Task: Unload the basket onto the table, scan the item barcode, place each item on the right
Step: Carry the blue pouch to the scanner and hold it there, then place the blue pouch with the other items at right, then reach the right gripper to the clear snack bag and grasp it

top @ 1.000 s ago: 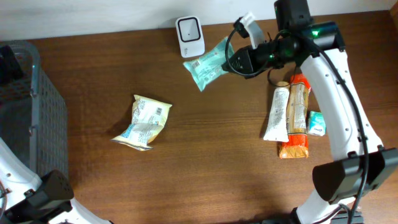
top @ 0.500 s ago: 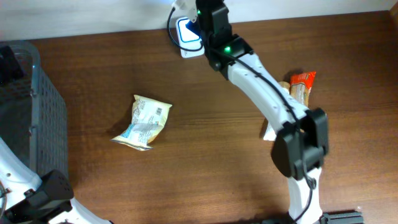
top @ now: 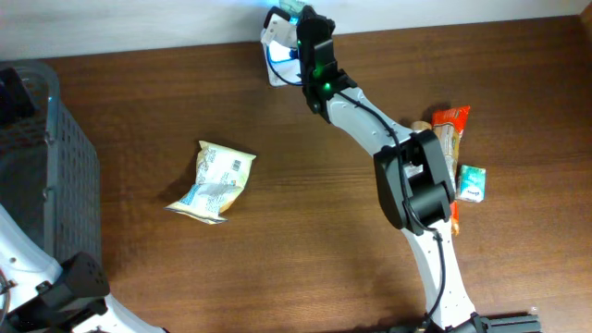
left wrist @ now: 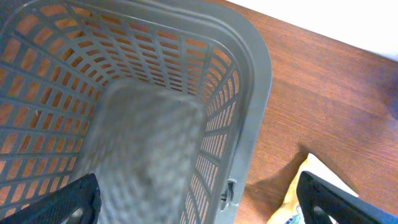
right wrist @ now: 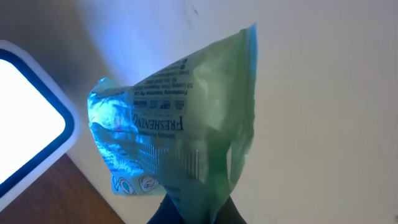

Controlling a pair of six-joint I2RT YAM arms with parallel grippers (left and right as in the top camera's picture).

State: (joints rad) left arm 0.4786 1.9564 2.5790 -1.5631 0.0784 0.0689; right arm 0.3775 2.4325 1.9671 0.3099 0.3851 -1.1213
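Note:
A translucent green packet (right wrist: 186, 130) with printed text hangs pinched at its lower end in my right gripper (right wrist: 196, 214), which is shut on it. Blue light falls on the packet's left side. The white scanner (right wrist: 25, 140) with its blue-rimmed glowing face sits just left of the packet. In the overhead view my right gripper (top: 298, 20) is over the scanner (top: 277, 48) at the table's far edge, and only a sliver of the green packet (top: 285, 11) shows. My left gripper (left wrist: 202, 211) is open over the grey basket's rim (left wrist: 255, 81).
A yellow-white snack packet (top: 215, 180) lies left of centre on the table. Several items, including an orange packet (top: 450, 120) and a small teal box (top: 471, 182), lie at the right. The grey basket (top: 42, 148) stands at the left edge.
My right arm has swung left with the green packet, from right of the scanner to directly over it. The left arm has not moved.

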